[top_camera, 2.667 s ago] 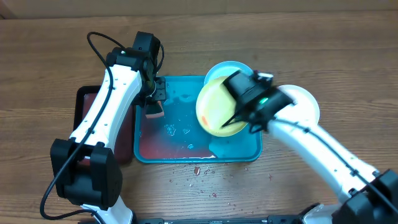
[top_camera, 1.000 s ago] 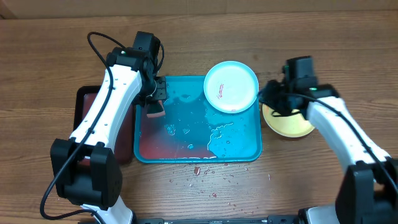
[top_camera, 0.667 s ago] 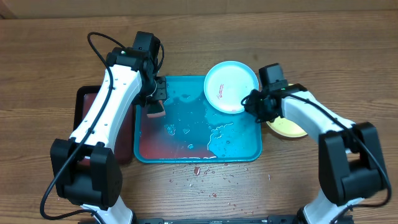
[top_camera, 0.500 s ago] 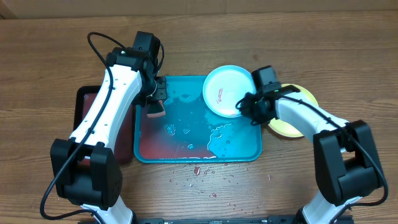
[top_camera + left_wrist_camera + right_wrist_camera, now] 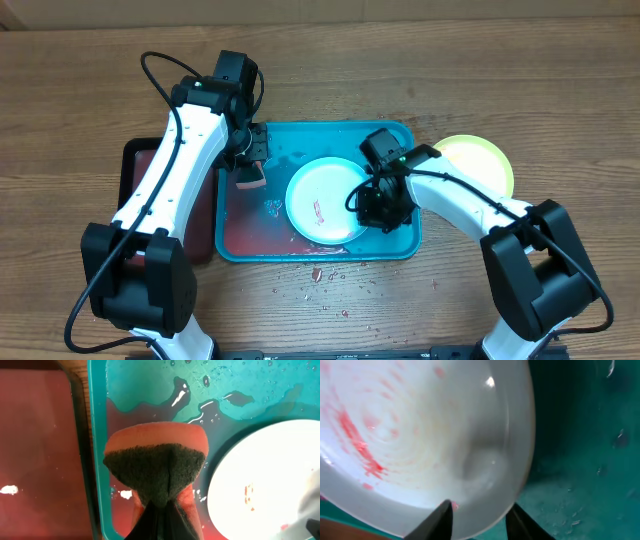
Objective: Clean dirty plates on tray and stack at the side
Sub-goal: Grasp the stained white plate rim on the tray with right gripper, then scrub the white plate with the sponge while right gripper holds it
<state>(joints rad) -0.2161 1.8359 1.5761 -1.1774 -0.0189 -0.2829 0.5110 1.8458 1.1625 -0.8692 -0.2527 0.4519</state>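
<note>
The dirty plate [image 5: 322, 200], pale with red smears, lies in the middle of the teal tray [image 5: 400, 135]. My right jaws straddle its right rim, one finger [image 5: 441, 519] over the inside and one outside; whether they pinch it I cannot tell. My left jaws are clamped on an orange sponge [image 5: 155, 460] above the tray's left edge. The yellow-green plate [image 5: 478, 160] sits on the tabletop [image 5: 560, 90] just right of the tray

Brown wooden table [image 5: 80, 90] holding a rectangular teal-blue plastic tray [image 5: 330, 125], a dark maroon tray [image 5: 135, 160] just left, a round yellow-green plastic plate [image 5: 480, 160] right, red crumbs [image 5: 316, 273] in front.
</note>
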